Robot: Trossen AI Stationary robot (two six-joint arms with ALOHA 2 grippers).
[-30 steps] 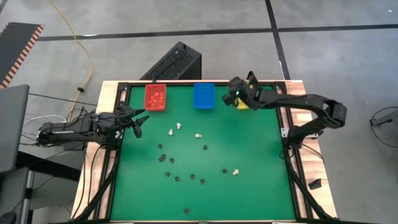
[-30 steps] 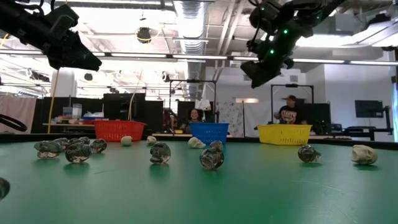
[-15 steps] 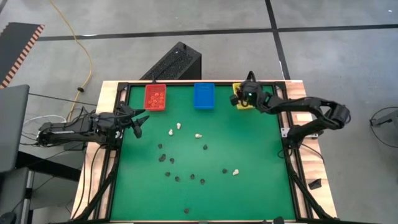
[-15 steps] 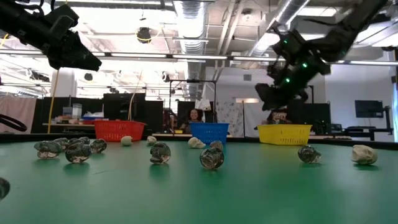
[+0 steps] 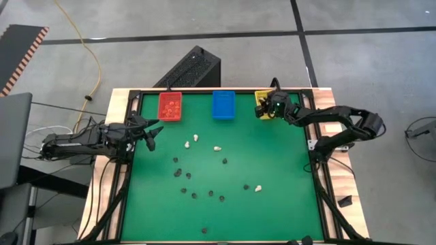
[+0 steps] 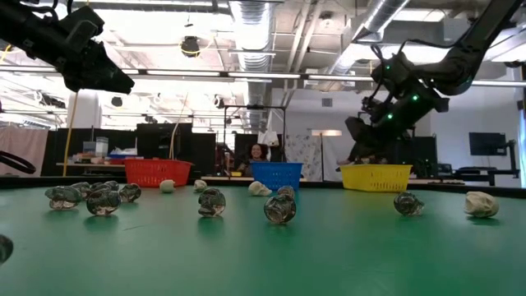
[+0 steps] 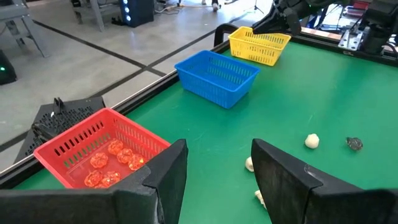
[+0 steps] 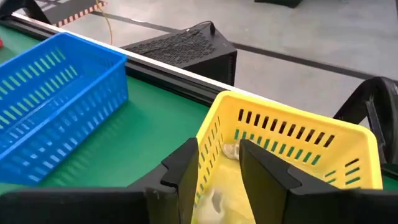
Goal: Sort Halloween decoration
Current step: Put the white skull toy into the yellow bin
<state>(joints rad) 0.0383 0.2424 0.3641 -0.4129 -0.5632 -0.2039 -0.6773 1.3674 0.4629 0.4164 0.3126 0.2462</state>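
Sorting partly done: orange trinkets (image 7: 109, 163) lie in the red bin (image 7: 99, 134), cream ones (image 8: 231, 150) in the yellow bin (image 8: 292, 134); the blue bin (image 7: 217, 74) looks empty. Right gripper (image 8: 219, 165), jaws slightly apart and holding nothing, hangs over the yellow bin. Left gripper (image 7: 214, 171) waits open by the red bin. Lumpy black trinkets (image 5: 194, 184) and some cream ones remain on the green felt-like mat (image 5: 272, 163). Bins are slotted plastic.

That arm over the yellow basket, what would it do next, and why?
Probably lift away and head back for another piece. The right tool hangs over the yellow basket with its fingers parted, nothing between them, and pale trinkets lie inside, so the drop looks done. More cream pieces wait on the green table.
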